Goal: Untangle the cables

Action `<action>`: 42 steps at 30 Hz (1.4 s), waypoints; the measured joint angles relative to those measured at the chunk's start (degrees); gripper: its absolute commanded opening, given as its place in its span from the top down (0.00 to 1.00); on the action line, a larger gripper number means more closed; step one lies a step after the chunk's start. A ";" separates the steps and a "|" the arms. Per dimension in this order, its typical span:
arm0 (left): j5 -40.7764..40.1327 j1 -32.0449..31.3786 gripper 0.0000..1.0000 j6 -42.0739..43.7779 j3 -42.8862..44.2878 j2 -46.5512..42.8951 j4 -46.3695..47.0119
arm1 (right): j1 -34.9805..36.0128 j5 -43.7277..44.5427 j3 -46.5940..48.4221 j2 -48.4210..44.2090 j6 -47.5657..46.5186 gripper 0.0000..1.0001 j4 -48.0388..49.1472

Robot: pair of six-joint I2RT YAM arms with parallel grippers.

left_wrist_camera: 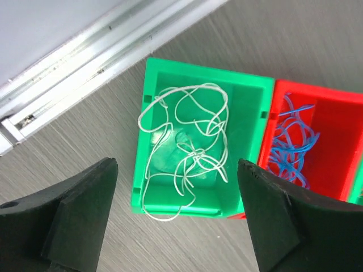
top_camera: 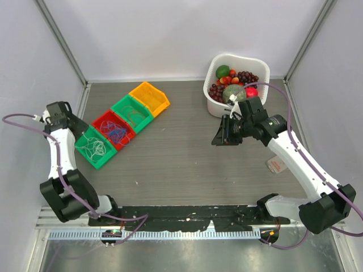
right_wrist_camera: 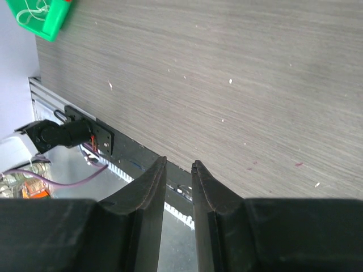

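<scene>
Hovering item: left claw (left_wrist_camera: 177, 170), fingers spread wide and holding nothing, most likely because its load is already delivered

- White cable (left_wrist_camera: 195, 154): lies directly beneath the left claw, loosely coiled inside the near green bin (left_wrist_camera: 210, 76). One loop drapes over the rim nearest the claw. It sits alone, so it counts as sorted
- Blue cable (left_wrist_camera: 292, 141): just right of the same claw, bunched in the red bin (left_wrist_camera: 340, 147) that touches the green one. One colour per bin appears to be the scheme
- Second green bin (top_camera: 122, 107) and orange bin (top_camera: 148, 88): farther along the row, beyond the red bin. The first holds orangish strands. What the orange one holds is too small to tell
- Right claw (right_wrist_camera: 178, 163): fingers drawn almost together with a slim gap, pinching nothing. It is parked above bare table (right_wrist_camera: 227, 68), well apart from every bin
- Fruit basket (top_camera: 215, 68): behind the right claw, no part of the job

Judgement: separation looks nearly or wholly complete
</scene>
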 measured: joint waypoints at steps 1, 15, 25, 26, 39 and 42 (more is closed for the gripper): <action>-0.66 -0.26 0.09 -0.42 0.98 -0.94 -0.79 | 0.00 0.17 0.85 0.20 0.13 0.70 -0.02; 0.83 -37.18 0.06 -3.85 8.55 -12.90 -2.67 | 0.02 19.37 5.60 -12.85 3.58 0.19 -1.99; 5.90 -67.58 0.02 0.07 27.67 -7.82 1.73 | 0.04 47.28 12.02 -28.94 0.92 0.18 -3.08; 6.40 -68.30 0.02 0.39 30.08 -6.80 2.34 | 0.04 49.27 13.94 -28.39 0.63 0.18 -2.89; 7.39 -68.94 0.00 1.62 32.87 -5.60 2.97 | 0.04 56.02 15.98 -26.10 -0.48 0.18 -4.07; 7.43 -68.94 0.00 1.62 32.87 -5.60 2.97 | 0.04 56.17 15.98 -26.10 -0.55 0.17 -4.24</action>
